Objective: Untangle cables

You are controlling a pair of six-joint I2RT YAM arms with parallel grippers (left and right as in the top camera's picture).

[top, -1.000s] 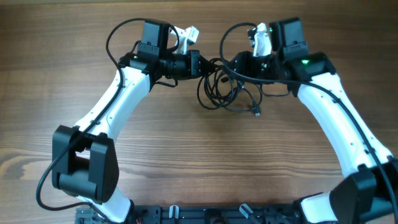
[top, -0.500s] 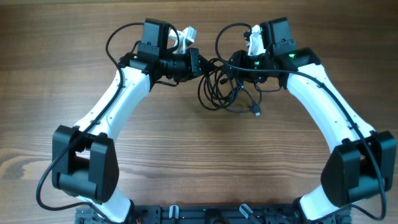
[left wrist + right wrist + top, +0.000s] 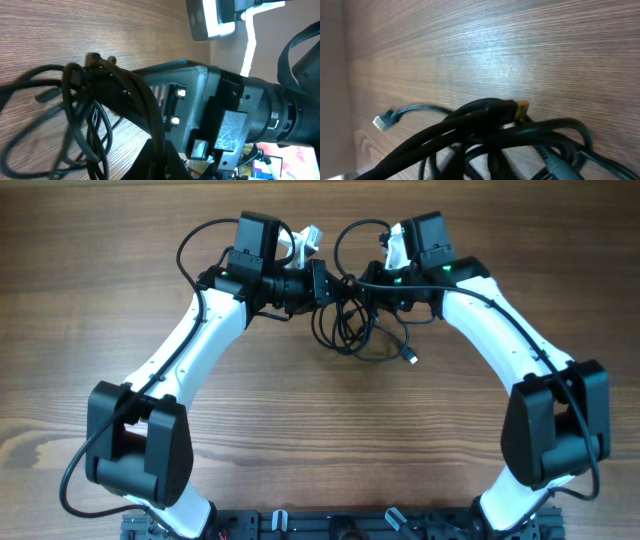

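I am watching the black cable tangle (image 3: 352, 332) lying between the grippers; left gripper (image 3: 322, 284) is pinching a strand, right gripper (image 3: 368, 286) is touching it, opening I cannot tell.

Arms (image 3: 190, 330) flank the cable tangle (image 3: 355, 330); the table (image 3: 330, 440) before it lies open.

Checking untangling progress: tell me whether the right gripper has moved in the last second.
Yes. The right gripper has shifted left, toward the left gripper, while the cable plug stayed where it was.
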